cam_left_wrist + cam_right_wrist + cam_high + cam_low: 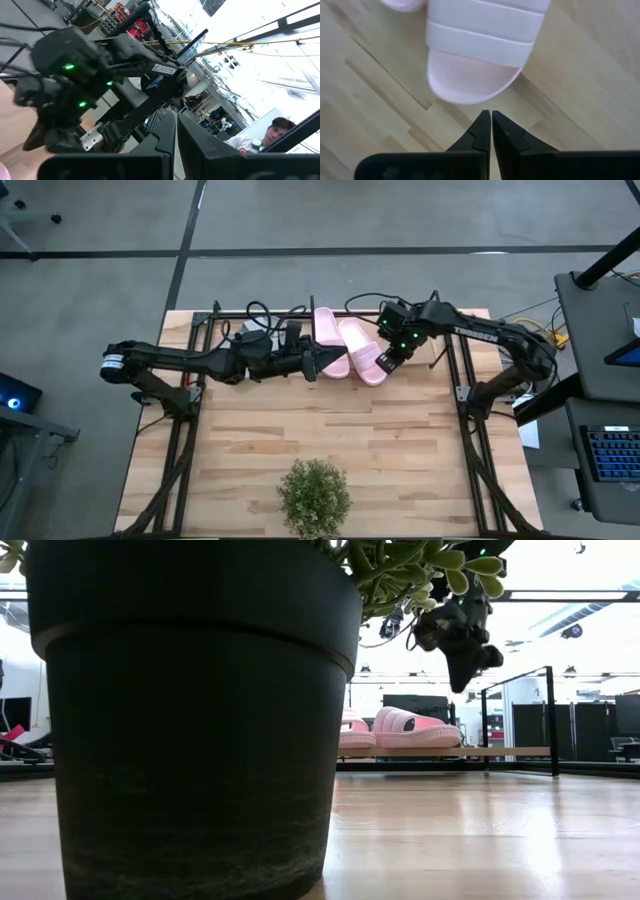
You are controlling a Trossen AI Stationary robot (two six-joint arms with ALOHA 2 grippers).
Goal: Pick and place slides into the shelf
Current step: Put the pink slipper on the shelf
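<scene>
Right tool point(384, 366) clenched empty just beside pink slide point(362, 352) on shelf point(500, 751), long axis pointing toward it; left tool point(312, 364) likewise clenched, beside the pair.

We see even overhead light on the table point(330, 430), shadows soft. Low view is backlit: bright windows blow out the background, plant pot point(190, 720) close, dark and soft-focused. Left wrist view has white sky glare and motion blur. Right wrist view is evenly lit, pink slide point(480, 50) slightly soft.
</scene>
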